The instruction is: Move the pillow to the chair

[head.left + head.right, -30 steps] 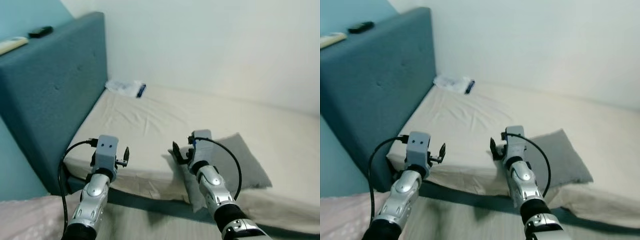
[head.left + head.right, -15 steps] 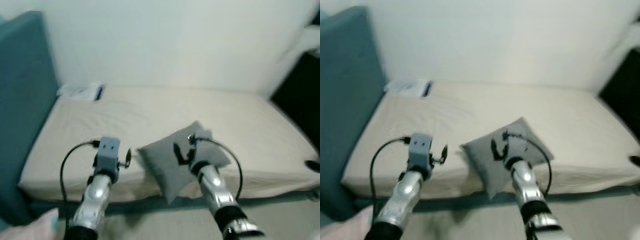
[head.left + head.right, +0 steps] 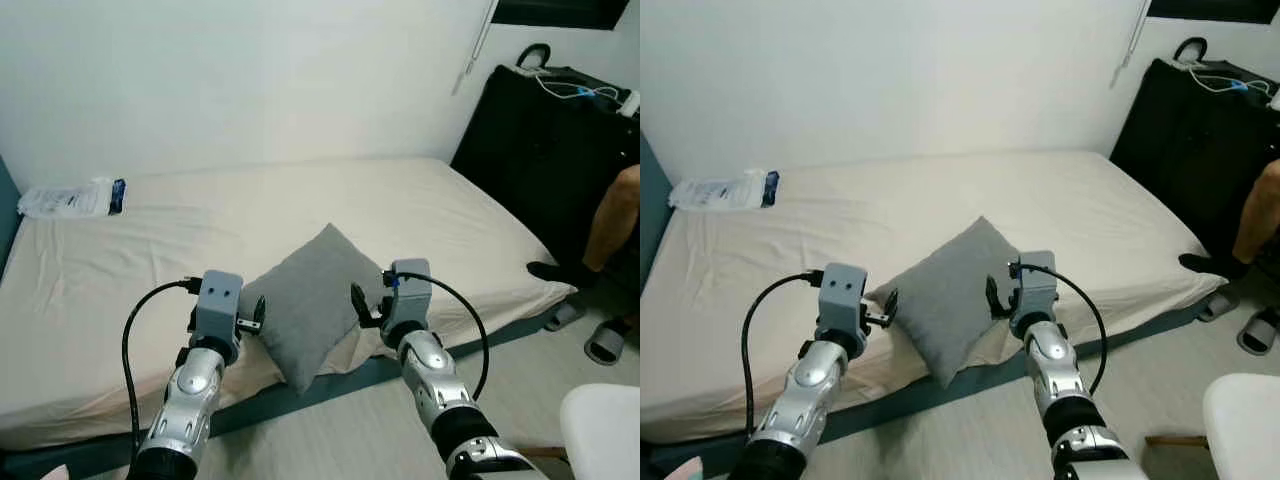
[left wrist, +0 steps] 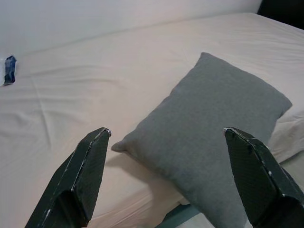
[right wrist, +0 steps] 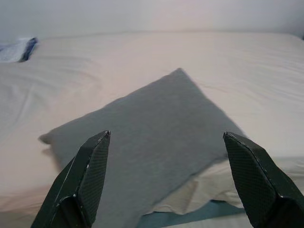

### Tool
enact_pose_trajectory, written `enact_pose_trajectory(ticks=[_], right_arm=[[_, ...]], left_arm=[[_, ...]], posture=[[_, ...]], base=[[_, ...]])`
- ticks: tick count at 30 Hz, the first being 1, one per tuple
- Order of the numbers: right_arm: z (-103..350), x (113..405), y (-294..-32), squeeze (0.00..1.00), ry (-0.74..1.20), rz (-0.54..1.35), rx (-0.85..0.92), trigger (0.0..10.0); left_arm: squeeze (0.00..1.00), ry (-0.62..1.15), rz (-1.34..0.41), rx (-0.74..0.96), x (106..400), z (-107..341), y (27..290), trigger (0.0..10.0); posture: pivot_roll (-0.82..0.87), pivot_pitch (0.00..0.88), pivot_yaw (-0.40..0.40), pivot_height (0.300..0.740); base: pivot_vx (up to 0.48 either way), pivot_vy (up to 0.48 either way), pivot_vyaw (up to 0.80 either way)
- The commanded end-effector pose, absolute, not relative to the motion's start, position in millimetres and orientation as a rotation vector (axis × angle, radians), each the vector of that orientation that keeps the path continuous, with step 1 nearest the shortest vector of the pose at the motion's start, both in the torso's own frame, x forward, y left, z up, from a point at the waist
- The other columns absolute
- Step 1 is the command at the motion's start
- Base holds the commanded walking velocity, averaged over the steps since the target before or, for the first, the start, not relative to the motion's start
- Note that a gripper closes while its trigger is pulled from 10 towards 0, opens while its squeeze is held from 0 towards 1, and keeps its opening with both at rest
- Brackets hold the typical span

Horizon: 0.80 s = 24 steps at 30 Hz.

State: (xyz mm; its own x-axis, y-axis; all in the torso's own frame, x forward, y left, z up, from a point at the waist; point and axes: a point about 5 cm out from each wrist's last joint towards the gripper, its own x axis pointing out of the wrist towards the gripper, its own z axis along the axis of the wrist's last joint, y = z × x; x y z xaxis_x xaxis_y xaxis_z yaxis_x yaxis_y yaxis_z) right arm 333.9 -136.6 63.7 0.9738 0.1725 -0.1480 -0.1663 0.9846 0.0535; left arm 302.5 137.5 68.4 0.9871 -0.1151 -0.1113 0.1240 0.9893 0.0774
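Beige bed holds grey pillow; both hands spread, apart

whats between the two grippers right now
The grey pillow lies between the left gripper and the right gripper, at the bed's near edge. Both eye views show it; both grippers are open.

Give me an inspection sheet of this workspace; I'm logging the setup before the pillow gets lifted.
Surface: bed with a cream sheet, wrinkled.
Job's things: grey pillow at the bed's near edge, one corner overhanging; white chair at lower right.
Clutter: white packet at the bed's far left.
Grippers: left gripper and right gripper open, facing the pillow, not touching.
Cables: black cable loops on each wrist.
Surroundings: black cabinet, a person's leg, slippers.
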Motion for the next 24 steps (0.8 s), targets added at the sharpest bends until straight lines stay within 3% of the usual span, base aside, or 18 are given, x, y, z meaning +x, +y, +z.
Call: enact_pose_trajectory(ticks=[1,5,24], right_arm=[[59.4,332.8,-137.3,0.0,0.182,0.173,0.048,10.0],[59.4,332.9,-136.7,0.0,0.184,0.178,0.049,10.0],[60.1,333.6,-138.3,0.0,0.185,0.172,0.07,10.0]], left_arm=[[0.0,0.115,-0.122,0.064,301.7,67.0,135.7,10.0],[0.0,0.092,-0.134,0.055,302.2,70.5,135.3,10.0],[0.0,0.072,-0.163,0.044,302.0,73.9,133.9,10.0]], posture=[[0.0,0.0,-0.085,0.74],[0.01,0.0,-0.086,0.74],[0.01,0.0,-0.079,0.74]], base=[[0.0,0.0,0.0],[0.0,0.0,0.0],[0.441,0.0,0.0]])
